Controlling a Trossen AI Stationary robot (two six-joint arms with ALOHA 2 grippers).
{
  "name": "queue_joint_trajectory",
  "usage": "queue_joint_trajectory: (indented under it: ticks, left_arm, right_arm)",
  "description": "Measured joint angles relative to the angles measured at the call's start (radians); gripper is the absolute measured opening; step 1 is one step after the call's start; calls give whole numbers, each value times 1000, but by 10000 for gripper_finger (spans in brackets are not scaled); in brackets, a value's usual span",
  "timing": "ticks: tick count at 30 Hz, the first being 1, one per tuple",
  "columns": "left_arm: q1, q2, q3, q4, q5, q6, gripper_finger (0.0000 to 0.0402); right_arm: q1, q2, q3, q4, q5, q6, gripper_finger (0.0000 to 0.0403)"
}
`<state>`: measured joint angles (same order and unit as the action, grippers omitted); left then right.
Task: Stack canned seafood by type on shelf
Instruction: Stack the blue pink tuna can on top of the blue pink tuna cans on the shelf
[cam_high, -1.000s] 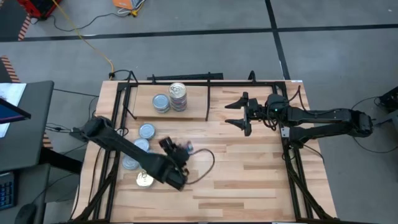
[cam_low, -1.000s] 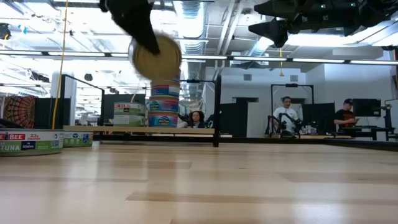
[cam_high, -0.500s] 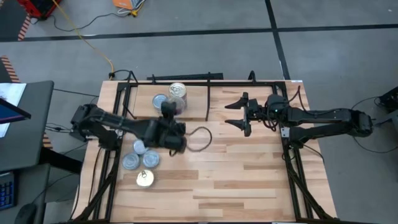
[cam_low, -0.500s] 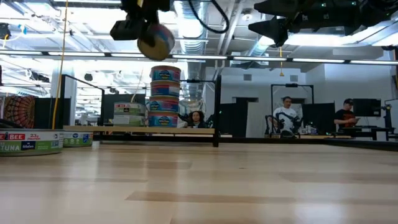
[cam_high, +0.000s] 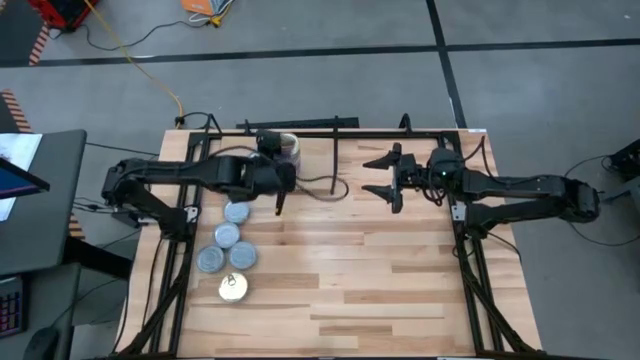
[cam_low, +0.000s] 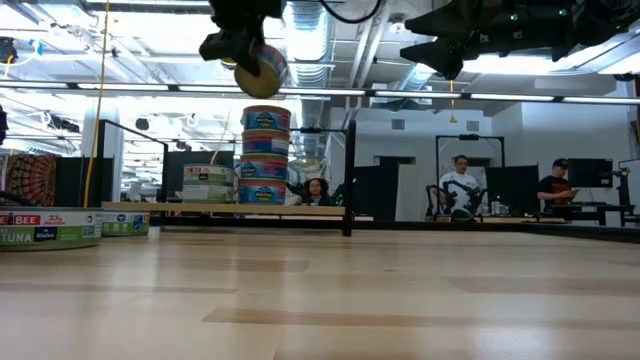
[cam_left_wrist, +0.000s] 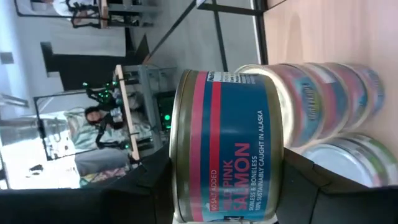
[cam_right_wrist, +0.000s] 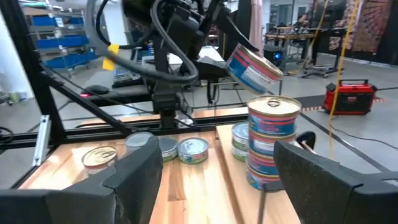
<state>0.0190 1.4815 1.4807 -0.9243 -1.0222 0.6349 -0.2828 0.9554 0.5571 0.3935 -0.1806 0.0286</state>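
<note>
Left gripper (cam_low: 250, 55) clamps pink salmon tin (cam_left_wrist: 227, 146), tilted just above tall stack (cam_low: 265, 145) on shelf (cam_high: 315, 165), 12 o'clock, matching type. Right gripper (cam_high: 385, 175) apart, idle, 1 o'clock.

The tabletop (cam_high: 380, 270) is pale, matt butcher-block wood, the shelf frame (cam_high: 300, 132) thin black metal, and the held salmon tin (cam_left_wrist: 227, 146) shiny metal under a glossy printed label.
</note>
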Motion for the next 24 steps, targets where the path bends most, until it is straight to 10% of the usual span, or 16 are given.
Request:
queue_joint_trajectory:
  ticks: [24]
  left_arm:
    - [201, 9, 0, 178, 259, 274, 191]
  right_arm:
    - [-71, -94, 1, -94, 0, -8, 331]
